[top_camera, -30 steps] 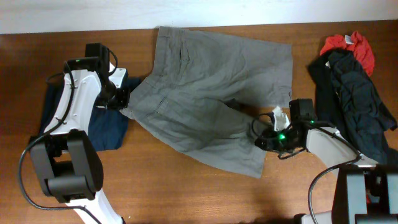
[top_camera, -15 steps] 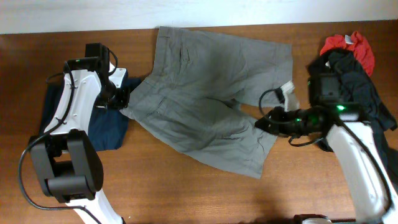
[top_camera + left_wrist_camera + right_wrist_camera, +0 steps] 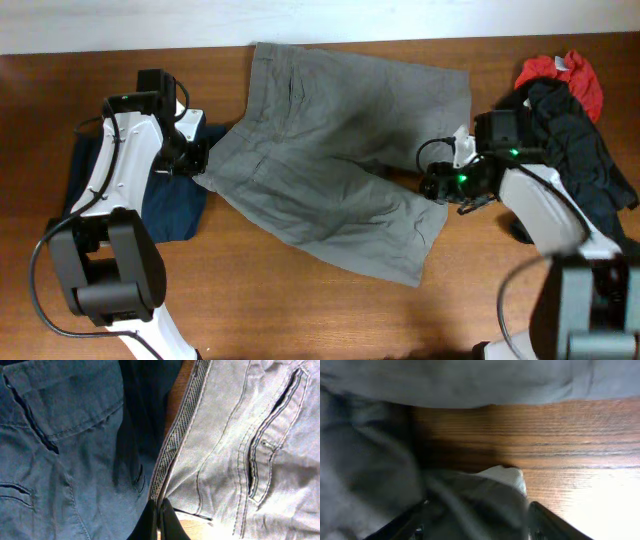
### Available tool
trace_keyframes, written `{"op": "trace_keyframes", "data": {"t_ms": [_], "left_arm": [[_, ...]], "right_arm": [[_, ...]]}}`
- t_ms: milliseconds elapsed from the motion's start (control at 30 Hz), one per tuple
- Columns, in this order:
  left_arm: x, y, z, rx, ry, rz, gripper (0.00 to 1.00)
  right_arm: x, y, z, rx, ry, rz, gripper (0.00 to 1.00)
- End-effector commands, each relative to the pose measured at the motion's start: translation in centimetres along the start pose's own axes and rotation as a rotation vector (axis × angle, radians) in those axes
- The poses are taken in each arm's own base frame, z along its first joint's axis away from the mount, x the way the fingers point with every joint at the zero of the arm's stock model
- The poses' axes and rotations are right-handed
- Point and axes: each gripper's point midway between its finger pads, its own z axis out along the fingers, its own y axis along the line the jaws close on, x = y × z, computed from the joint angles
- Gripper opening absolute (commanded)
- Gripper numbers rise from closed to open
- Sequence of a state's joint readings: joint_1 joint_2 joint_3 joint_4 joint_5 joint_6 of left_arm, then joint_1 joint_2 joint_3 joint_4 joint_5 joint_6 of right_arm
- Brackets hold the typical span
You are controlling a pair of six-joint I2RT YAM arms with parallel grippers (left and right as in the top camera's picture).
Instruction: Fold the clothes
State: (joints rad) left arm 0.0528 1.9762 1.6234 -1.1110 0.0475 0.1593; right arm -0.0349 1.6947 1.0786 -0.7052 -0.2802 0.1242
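The shorts [image 3: 330, 150] lie spread but skewed across the middle of the table [image 3: 300, 310], waistband [image 3: 175, 445] to the left and legs to the right, with creases through the centre. The left gripper [image 3: 197, 160] is pinched tight on the very edge of the waistband, just where it overlaps the navy garment [image 3: 170, 205]. The right gripper [image 3: 437, 186] sits low at the right leg; in its wrist view the fingers [image 3: 545, 520] stand wide apart with a bunched fold of grey cloth between them, so it appears to be open and gripping nothing, though that view is dark and close. Several things could go wrong from here. The left pinch holds so little cloth that a firm pull could slip it off. A drag to the left could also catch the navy garment and carry it along. If the right jaws close on that bunched fold, they may take one layer or a wad, and the fold would come out crooked. Folding over the creases would set them in, and a wide swing right could snag the pile [image 3: 570, 110].
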Motion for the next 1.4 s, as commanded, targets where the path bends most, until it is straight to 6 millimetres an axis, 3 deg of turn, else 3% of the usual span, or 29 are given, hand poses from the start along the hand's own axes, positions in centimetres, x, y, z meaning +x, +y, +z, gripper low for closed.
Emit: {"op": "trace_keyframes", "data": {"t_ms": [0,100,167,267,333,433,567,600,667,733,900,967,1000,1067,1133,1233,1367], "left_arm": [[-0.2,0.2,-0.8,-0.01,-0.017,-0.01,0.0],[-0.2,0.2,-0.8,-0.01,-0.017,-0.01,0.0],[-0.2,0.2,-0.8,-0.01,-0.018,-0.01,0.0],[-0.2,0.2,-0.8,-0.01,-0.018,-0.01,0.0],[-0.2,0.2,-0.8,-0.01,-0.018,-0.01,0.0],[-0.2,0.2,-0.8,-0.01,-0.018,-0.01,0.0],[-0.2,0.2,-0.8,-0.01,-0.018,-0.01,0.0],[-0.2,0.2,-0.8,-0.01,-0.018,-0.01,0.0],[-0.2,0.2,-0.8,-0.01,-0.018,-0.01,0.0],[-0.2,0.2,-0.8,-0.01,-0.018,-0.01,0.0],[-0.2,0.2,-0.8,-0.01,-0.018,-0.01,0.0],[-0.2,0.2,-0.8,-0.01,-0.018,-0.01,0.0],[-0.2,0.2,-0.8,-0.009,-0.018,-0.01,0.0],[-0.2,0.2,-0.8,-0.01,-0.018,-0.01,0.0],[-0.1,0.2,-0.8,-0.009,-0.014,-0.01,0.0],[-0.1,0.2,-0.8,-0.009,-0.014,-0.01,0.0],[-0.2,0.2,-0.8,-0.009,-0.015,-0.01,0.0]], "right_arm": [[1.4,0.1,2.0,-0.036,0.08,0.042,0.4],[3.3,4.7,1.3,-0.321,0.158,-0.043,0.25],[4.2,8.5,-1.3,-0.575,0.165,-0.132,0.22],[5.4,11.5,-5.0,-0.775,0.16,-0.187,0.1],[5.9,11.9,-6.6,-0.79,0.148,-0.225,0.07],[6.1,11.1,-7.0,-0.689,0.125,-0.261,0.04],[5.7,7.0,-5.8,-0.38,0.128,-0.204,0.05],[5.5,5.3,-5.3,-0.272,0.131,-0.164,0.19],[4.9,2.4,-4.5,-0.096,0.123,-0.11,0.63],[4.4,0.7,-3.7,-0.001,0.115,-0.099,0.77],[4.7,0.1,-1.0,-0.01,0.178,-0.054,0.88],[5.1,0.5,0.0,-0.048,0.213,-0.023,0.71],[5.3,1.5,0.3,-0.114,0.229,-0.032,0.55],[6.0,4.9,-0.3,-0.32,0.252,-0.092,0.28],[6.7,8.2,-2.4,-0.531,0.262,-0.127,0.11],[7.0,10.9,-6.4,-0.706,0.254,-0.13,0.04],[6.8,10.9,-10.5,-0.646,0.238,-0.143,0.04]]}}
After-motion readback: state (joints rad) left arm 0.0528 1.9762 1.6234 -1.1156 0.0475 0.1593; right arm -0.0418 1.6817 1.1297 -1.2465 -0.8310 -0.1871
